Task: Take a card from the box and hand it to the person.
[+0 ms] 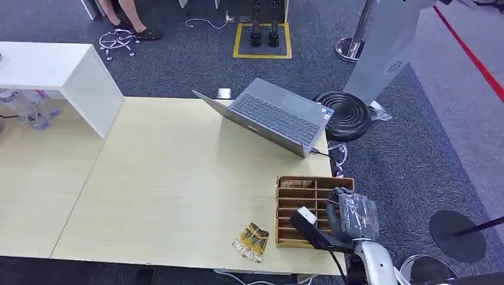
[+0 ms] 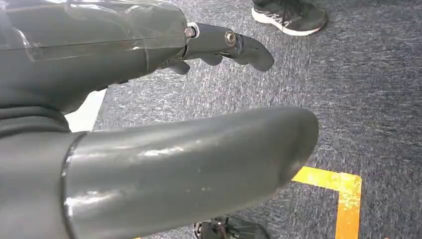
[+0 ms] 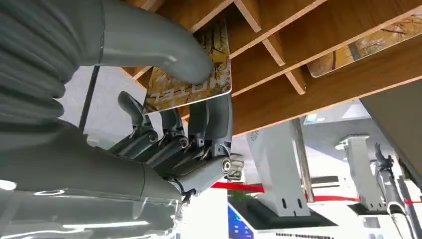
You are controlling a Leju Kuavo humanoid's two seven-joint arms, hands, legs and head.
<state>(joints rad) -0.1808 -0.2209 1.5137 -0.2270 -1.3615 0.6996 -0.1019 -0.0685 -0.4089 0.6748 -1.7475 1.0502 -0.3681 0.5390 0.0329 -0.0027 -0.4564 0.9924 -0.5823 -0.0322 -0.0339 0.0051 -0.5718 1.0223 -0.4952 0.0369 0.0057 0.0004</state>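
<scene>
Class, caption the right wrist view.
Right hand pinches a card at the wooden box.

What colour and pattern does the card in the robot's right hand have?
Golden yellow card with dark branch-like lines and lettering, pinched by the right hand; best in the right wrist view.

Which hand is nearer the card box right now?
Right. The right hand is at the box, pinching a card in a slot; the left hand hangs over carpet.
</scene>
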